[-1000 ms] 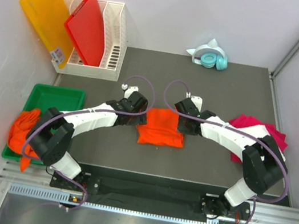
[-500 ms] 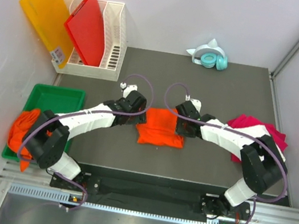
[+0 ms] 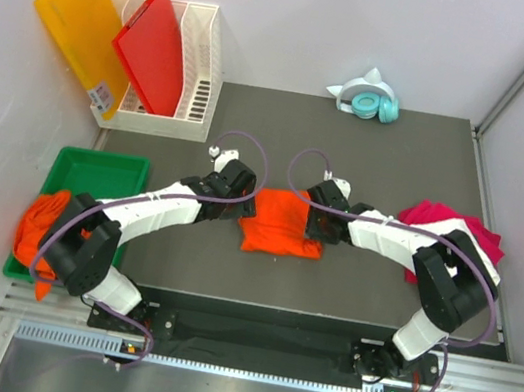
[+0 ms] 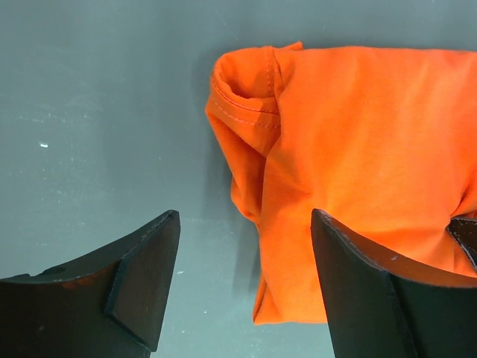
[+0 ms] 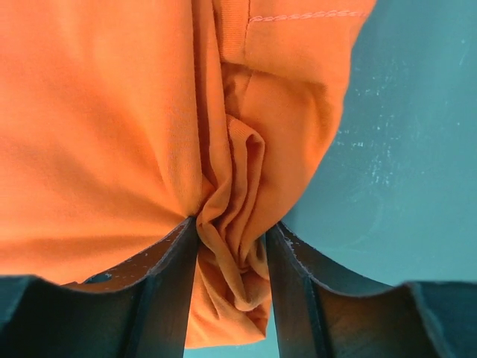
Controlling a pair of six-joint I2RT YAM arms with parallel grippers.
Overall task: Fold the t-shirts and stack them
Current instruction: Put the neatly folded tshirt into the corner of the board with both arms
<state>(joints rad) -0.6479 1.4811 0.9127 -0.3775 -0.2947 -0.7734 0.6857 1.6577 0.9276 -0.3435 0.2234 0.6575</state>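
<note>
Orange folded t-shirt (image 3: 283, 223) lies in the middle of the dark table (image 3: 400, 160), its slightly longer side running from arm to arm. Only the right wrist view shows the right gripper (image 5: 231, 231) pinching a bunched pleat of its right edge. The left gripper (image 4: 244, 224) is spread wide over the left edge, gripping nothing, below a curled sleeve hem (image 4: 246, 93).

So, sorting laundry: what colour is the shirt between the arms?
Shirt is bright orange; clearest in left wrist view.
</note>
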